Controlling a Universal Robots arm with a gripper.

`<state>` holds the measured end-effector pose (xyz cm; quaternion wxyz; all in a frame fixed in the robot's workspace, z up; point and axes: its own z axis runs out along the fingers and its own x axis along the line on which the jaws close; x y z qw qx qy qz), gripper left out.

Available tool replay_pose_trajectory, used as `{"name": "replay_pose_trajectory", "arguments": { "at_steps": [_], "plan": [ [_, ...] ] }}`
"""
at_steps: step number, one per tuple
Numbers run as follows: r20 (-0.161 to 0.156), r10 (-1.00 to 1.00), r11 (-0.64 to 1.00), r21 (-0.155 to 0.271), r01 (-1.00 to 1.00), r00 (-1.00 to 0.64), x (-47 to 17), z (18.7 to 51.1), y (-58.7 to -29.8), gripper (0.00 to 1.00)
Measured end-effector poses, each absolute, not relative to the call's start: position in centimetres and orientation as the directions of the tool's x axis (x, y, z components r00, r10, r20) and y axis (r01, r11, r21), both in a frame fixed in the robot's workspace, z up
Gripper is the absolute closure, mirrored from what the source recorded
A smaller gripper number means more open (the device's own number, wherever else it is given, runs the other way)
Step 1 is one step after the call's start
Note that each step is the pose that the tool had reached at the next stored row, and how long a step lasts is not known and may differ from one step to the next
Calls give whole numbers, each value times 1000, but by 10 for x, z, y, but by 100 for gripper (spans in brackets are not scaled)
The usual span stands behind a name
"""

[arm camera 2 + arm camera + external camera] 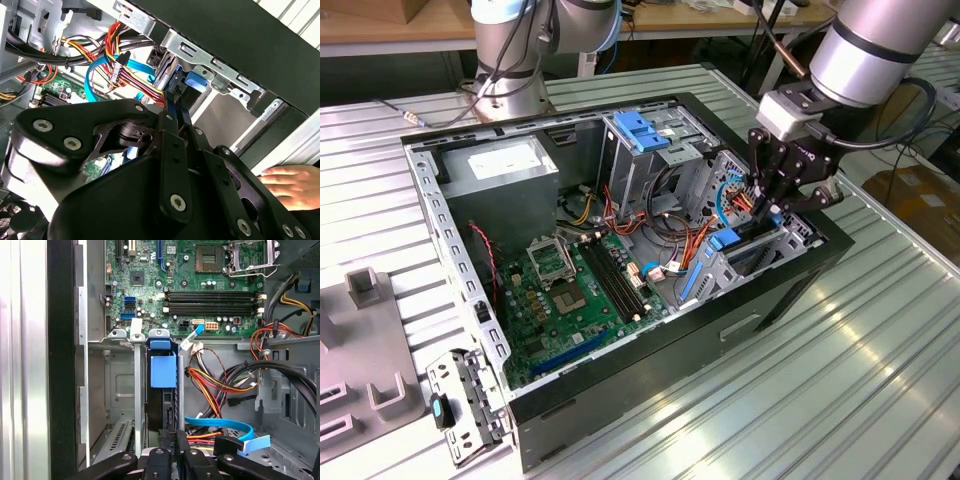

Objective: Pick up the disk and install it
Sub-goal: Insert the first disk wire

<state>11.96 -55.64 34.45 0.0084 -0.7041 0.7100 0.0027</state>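
Item: disk (163, 371), seated edge-on in the case (790, 290) bay; my gripper (172, 436) pinches its end, guiding it along the rails.

Exterior view high, oblique; both wrist views close inside computer case (620, 400).

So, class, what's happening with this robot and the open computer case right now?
The arm's gripper is down inside the open computer case, at the drive bay near the case's edge. Its fingers are closed on the disk, which stands on edge in the bay with its blue rail showing. A person's hand rests just outside the case.
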Motion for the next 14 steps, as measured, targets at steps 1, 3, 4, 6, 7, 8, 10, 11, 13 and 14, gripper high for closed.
{"name": "replay_pose_trajectory", "arguments": {
  "at_steps": [1,3,4,6,7,8,10,11,13,14],
  "plan": [
    [-16,-1000,9,-8,-1000,-9,120,344,-556,83],
    [-16,-1000,9,-8,-1000,-9,120,343,-556,83],
    [-16,-1000,10,-8,-1000,-9,120,343,-556,83],
    [-16,-1000,10,-8,-1000,-10,120,342,-556,83],
    [-16,-1000,11,-7,-1000,-11,120,341,-556,83],
    [-16,-1000,11,-6,-1000,-11,120,340,-556,83],
    [-15,-1000,11,-6,-1000,-11,120,340,-556,83],
    [-15,-1000,11,-6,-1000,-11,120,340,-556,83],
    [-16,-1000,11,-6,-1000,-11,120,340,-556,83],
    [-16,-1000,11,-6,-1000,-11,120,340,-556,83]
  ]
}}
